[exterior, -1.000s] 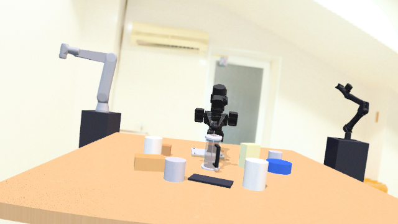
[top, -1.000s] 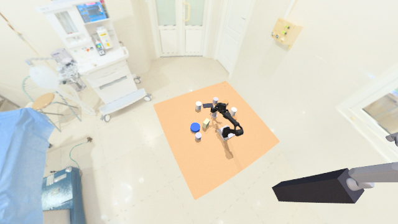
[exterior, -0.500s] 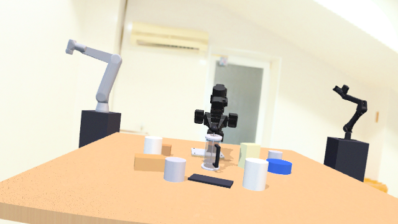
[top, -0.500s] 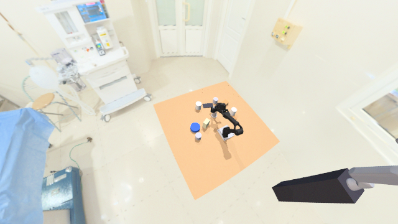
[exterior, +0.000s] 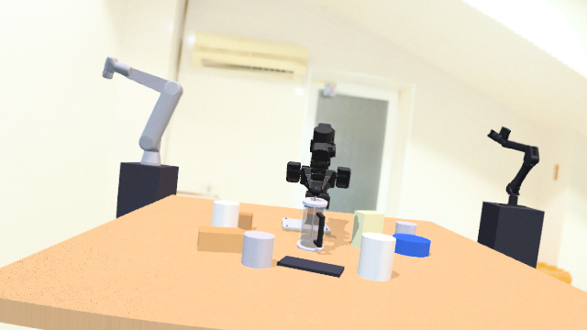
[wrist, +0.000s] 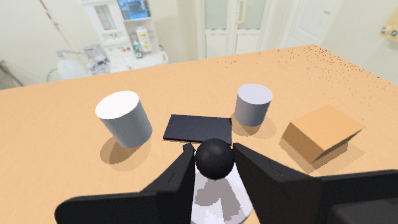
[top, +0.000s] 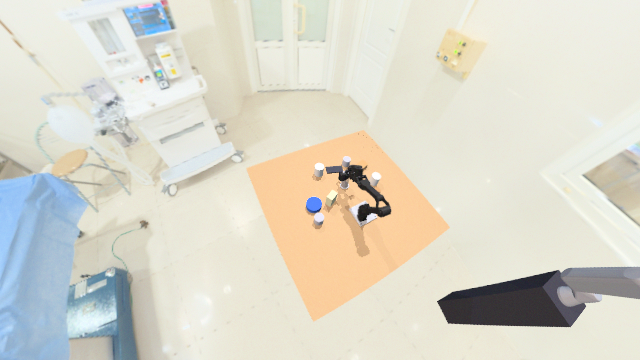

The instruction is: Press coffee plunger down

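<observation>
Gripper (wrist: 214, 159) pinches the black plunger knob (wrist: 214, 158), knob low over the lid. Coffee press (exterior: 313, 225) stands upright mid-table. Dark flat slab (wrist: 198, 128) at 12 o'clock; white cylinder (wrist: 124, 118) at 10; tan box (wrist: 322, 131) at 2.

We see a flat dark slab (wrist: 198, 129) btwn a white cylinder (wrist: 124, 119) & a grey cylinder (wrist: 253, 104), w/ a tan wooden block (wrist: 322, 131) off to the right. A blue round disc (exterior: 412, 245) sits near a pale yellow box (exterior: 368, 225).
</observation>
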